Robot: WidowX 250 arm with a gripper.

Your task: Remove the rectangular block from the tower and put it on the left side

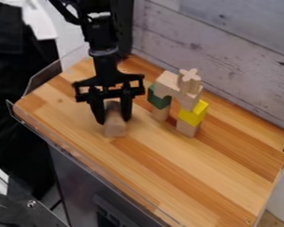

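Dark metal hardware (25, 208) with a round bolt sits nearest, past the clear rim (85, 156) edging the wooden tabletop (162, 177). Left of the tower in view, the plain wooden block (115, 126) lies on the tabletop between the gripper's (114, 120) spread fingers (97, 111) — contact I cannot tell. Close on the right stand the tower's green block (159, 97), yellow block (193, 114) and star-topped piece (189, 80) — the plank wall (221, 57) rises behind.

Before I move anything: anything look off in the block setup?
Slightly. Tower is upright, but its yellow block looks twisted on the plain wooden block beneath, edges out of line. Nothing else stands out.
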